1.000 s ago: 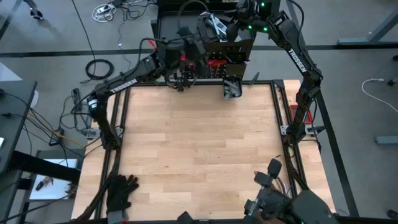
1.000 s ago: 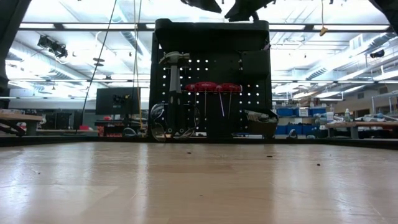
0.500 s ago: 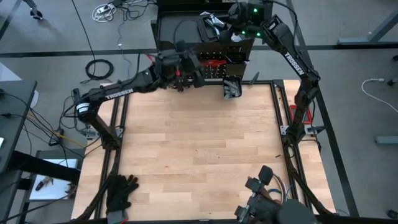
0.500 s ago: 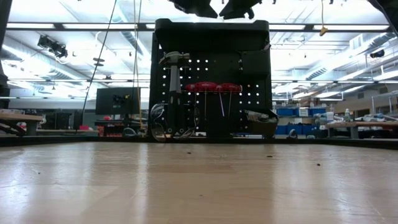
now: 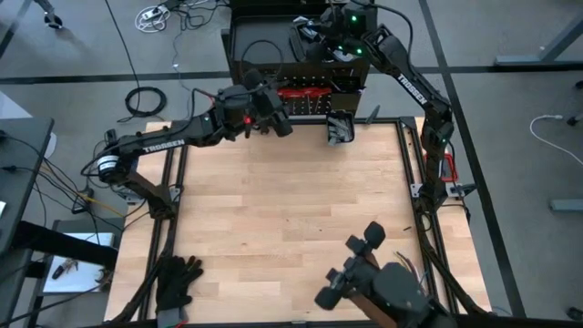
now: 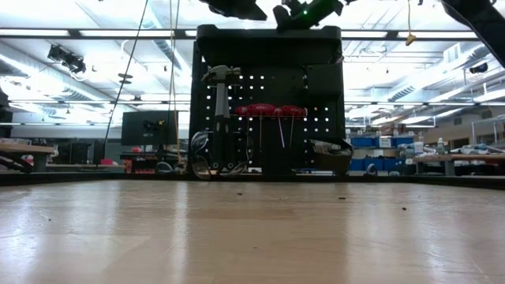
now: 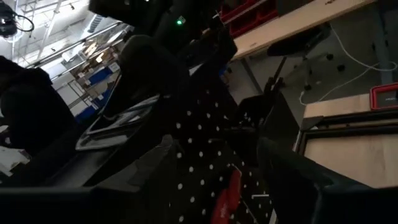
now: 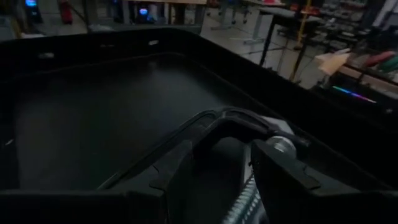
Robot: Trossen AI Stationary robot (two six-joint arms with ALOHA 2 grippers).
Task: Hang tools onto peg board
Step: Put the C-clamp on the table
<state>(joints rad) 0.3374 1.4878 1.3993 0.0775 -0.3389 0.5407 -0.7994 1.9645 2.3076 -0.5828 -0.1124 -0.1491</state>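
Left end effector (image 5: 273, 123) has drawn back from peg board (image 6: 316, 87), fingers apart, empty. Right end effector (image 5: 314, 35) over board's top tray, open around C-clamp (image 8: 249, 127). Bench (image 5: 291, 210) wide open.

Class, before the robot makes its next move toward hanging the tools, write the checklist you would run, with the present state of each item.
1. C-clamp gripped by the right gripper: not yet, it sits between the open fingers.
2. Left gripper free: ok, open and empty, facing the peg board.
3. Hammer hung on the board: ok.
4. Red-handled tools hung: ok, side by side at mid-board.
5. Free hook for the clamp: cannot tell.
6. All tools off the table: ok, no tool lies there.
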